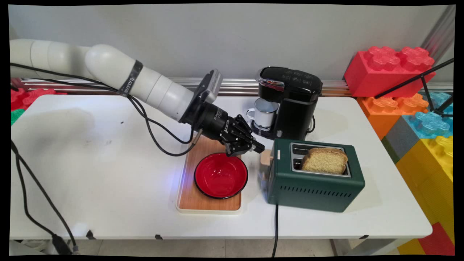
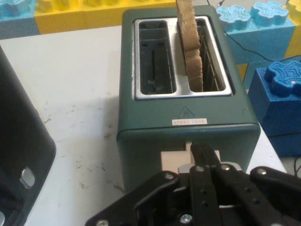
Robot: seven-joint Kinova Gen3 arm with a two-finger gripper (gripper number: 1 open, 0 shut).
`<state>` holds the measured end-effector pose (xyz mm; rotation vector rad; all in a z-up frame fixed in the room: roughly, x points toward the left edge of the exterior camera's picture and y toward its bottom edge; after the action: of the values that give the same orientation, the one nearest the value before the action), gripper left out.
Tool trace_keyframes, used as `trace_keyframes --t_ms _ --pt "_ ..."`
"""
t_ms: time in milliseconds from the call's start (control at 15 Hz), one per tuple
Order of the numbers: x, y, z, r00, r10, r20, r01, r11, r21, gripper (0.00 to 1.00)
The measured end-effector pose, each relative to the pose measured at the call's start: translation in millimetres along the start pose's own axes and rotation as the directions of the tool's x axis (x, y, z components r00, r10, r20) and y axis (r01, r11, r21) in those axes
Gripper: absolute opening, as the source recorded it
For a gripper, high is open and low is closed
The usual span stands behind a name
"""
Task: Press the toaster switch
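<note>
**Toaster lever met by a closed tool**

Toaster, dark green, stands on the white surface right of centre, its long axis running left to right in the main view, slots facing up. Its short end with the beige lever faces left, toward the arm. A slice of bread stands upright in the nearer slot; the farther slot holds nothing.

The tool has its fingers pressed together, gripping nothing, and its tip sits at the lever, touching it or just above; contact cannot be told for sure.

Just left of the toaster lies a wooden tray carrying a red bowl, partly under the tool. Behind the toaster stands a black coffee maker with a white enamel mug in its bay. Large toy bricks are stacked at the right, off the surface.

In the hand view the linkage hides most of the lever, and the toaster's power cord is cut off at the bottom edge of the main view.
</note>
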<state>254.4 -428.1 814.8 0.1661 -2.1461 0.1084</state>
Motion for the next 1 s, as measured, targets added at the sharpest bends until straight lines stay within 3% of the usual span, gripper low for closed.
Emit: trace_keyframes --t_ms 1000 --pt "-13.9 -4.3 25.3 1.000 0.003 -0.006 -0.003 1.000 -0.006 0.00"
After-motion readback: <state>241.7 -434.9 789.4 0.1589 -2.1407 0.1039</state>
